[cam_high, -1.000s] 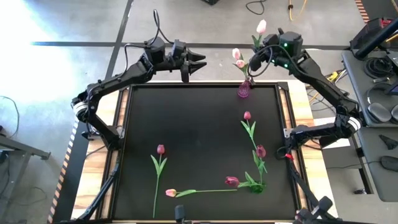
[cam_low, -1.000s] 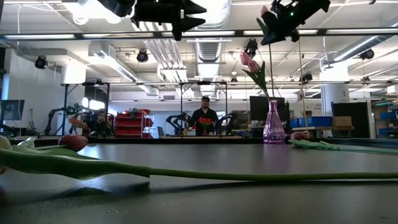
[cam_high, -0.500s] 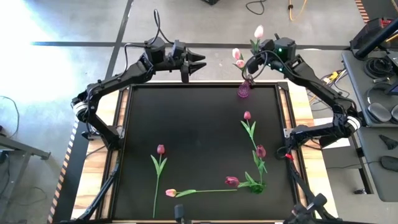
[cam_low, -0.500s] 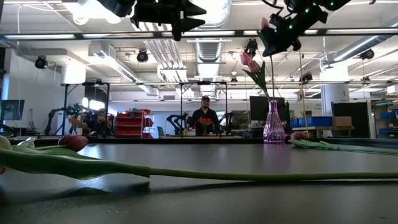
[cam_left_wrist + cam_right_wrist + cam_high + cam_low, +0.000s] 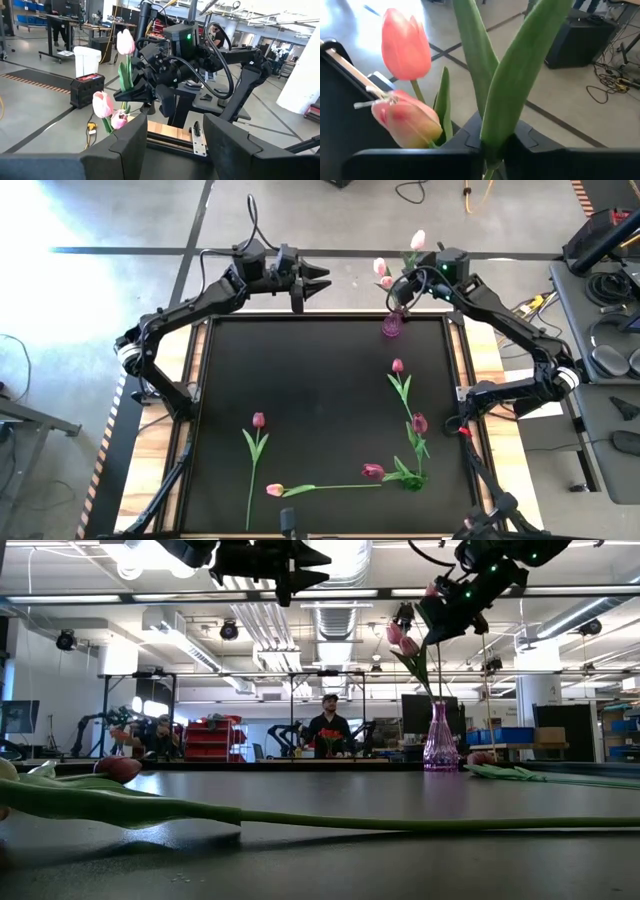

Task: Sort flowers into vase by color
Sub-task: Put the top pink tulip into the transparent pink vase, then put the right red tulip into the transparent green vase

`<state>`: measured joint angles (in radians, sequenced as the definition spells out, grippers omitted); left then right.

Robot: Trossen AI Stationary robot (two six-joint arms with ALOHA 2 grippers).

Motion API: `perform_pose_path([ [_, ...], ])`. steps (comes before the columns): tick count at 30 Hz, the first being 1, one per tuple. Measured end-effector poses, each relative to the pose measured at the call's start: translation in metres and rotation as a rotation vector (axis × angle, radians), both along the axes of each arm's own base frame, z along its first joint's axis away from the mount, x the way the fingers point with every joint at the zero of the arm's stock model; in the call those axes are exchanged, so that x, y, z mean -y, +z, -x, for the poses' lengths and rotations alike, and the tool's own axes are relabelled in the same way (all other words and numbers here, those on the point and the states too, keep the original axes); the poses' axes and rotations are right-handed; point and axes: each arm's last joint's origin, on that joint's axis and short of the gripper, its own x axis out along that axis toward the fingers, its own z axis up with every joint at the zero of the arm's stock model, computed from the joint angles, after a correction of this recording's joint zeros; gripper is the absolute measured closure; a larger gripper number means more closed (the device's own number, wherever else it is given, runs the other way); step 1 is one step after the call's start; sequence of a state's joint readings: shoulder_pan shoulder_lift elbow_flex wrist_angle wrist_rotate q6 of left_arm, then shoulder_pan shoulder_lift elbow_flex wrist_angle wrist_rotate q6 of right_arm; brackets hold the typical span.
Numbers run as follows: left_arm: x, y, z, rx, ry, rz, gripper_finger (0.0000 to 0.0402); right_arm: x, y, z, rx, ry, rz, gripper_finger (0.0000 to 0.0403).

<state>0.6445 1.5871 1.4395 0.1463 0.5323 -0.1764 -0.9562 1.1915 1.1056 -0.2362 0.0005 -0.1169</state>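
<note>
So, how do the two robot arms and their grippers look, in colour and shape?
Both arms are black, built of slim links with rounded joints. Black cables loop over each wrist. The left gripper ends in two pointed black fingers. The right gripper has the same dark fingers, and its boxy wrist housing carries a small lit green light. Light grey bands ring the joints near each arm's base.

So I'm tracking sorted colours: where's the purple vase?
In the high view the purple vase stands at the table's far edge, right of centre, under the right gripper, holding pale pink tulips.
</note>
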Motion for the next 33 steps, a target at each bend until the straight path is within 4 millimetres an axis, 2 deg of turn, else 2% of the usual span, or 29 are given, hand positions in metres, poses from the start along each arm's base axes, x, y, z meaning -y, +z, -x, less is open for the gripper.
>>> perform_pose_path([
  [8,0.0,0.0,0.0,0.0,0.0,0.0,0.0223,-0.002,0.018,0.001,0.04,-0.011,-0.022,0.027],
  [14,0.0,-0.001,0.0,-0.012,0.0,-0.002,0.0223,-0.004,0.023,0.003,0.015,-0.009,-0.048,0.0237],
  [20,0.0,-0.004,0.0,-0.037,0.001,0.015,0.0223,-0.007,0.025,0.004,0.035,-0.017,-0.058,0.0238],
  [24,0.005,-0.003,0.01,-0.119,0.062,-0.008,0.0241,-0.02,0.045,0.013,0.035,-0.016,-0.056,0.0236],
  [29,0.026,0.003,0.04,-0.306,0.137,0.054,0.03,-0.045,0.064,0.031,-0.009,-0.01,-0.09,0.0259],
  [33,0.051,-0.002,0.057,-0.489,0.159,0.151,0.0363,-0.066,0.066,0.043,-0.016,0.041,-0.143,0.0325],
])
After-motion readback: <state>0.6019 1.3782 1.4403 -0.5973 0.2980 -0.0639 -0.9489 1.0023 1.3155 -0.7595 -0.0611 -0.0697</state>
